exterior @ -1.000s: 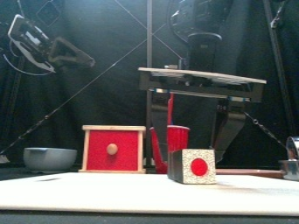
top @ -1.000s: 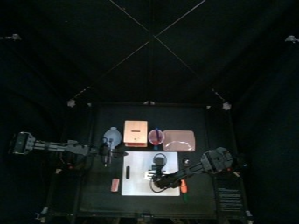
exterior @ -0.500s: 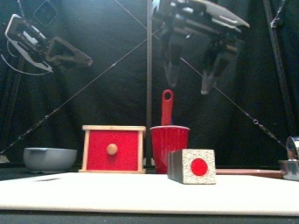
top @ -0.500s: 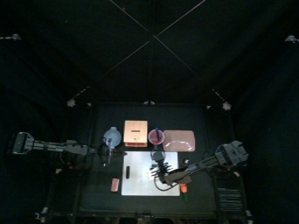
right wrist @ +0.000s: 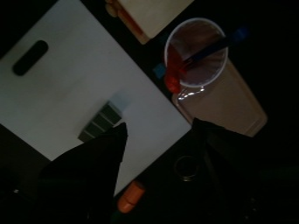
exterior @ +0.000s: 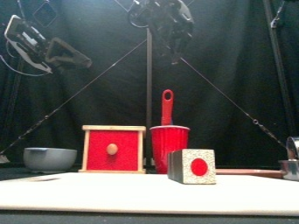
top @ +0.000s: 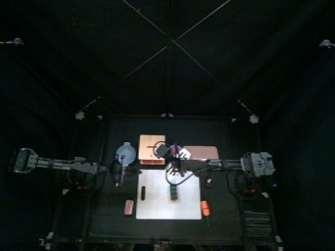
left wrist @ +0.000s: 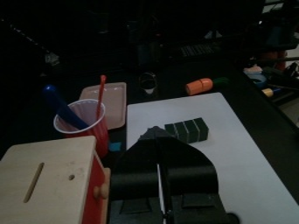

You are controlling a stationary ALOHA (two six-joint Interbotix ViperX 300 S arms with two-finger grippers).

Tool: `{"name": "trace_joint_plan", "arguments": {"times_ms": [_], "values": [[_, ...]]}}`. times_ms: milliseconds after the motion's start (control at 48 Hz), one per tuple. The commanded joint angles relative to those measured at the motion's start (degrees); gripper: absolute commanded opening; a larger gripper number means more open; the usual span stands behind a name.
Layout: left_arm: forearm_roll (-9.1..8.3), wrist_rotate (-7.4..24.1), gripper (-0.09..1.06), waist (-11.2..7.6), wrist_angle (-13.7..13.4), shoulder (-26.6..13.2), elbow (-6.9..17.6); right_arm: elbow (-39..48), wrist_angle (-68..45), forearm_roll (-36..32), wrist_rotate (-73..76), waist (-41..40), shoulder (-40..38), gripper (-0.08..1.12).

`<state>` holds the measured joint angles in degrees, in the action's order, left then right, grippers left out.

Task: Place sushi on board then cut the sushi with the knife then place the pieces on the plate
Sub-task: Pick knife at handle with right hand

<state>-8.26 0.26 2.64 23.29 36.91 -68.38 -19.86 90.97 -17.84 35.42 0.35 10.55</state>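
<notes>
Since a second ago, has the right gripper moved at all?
Yes. The right gripper has moved toward the table's back, from over the white board to beside the red cup; the front view shows it also rose.

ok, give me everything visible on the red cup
The red cup looks like plastic: tapered, open-topped, upright. It stands just past the white board's back edge, between the wooden box and the pink tray. A red knife and a blue knife stand in it, leaning on its rim. Nothing grips it; the right gripper hangs above it.
</notes>
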Motion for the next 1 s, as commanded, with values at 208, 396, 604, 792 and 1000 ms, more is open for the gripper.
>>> {"name": "trace_joint_plan", "arguments": {"times_ms": [208,396,604,792,1000], "values": [[0.18,0.0,0.0,1.14,-0.6,1.6,-0.2,-14.5,8.3,1.4,-18.0,-3.3,10.4,0.92],[0.53,0.0,0.0,1.67,-2.2,5.1,-1.6,-18.3,8.7,3.0,-19.7,-4.4,14.9,0.92],[0.62,0.0,0.0,2.55,-5.3,8.5,-2.9,-15.6,8.7,2.7,-22.6,-5.3,16.0,0.92],[0.53,0.0,0.0,3.43,-7.8,9.0,-3.0,-12.0,8.6,1.0,-23.3,-6.2,15.8,0.92],[0.62,0.0,0.0,3.96,-8.4,9.0,-3.0,-9.5,8.5,1.2,-23.6,-6.8,16.1,0.92]]}}
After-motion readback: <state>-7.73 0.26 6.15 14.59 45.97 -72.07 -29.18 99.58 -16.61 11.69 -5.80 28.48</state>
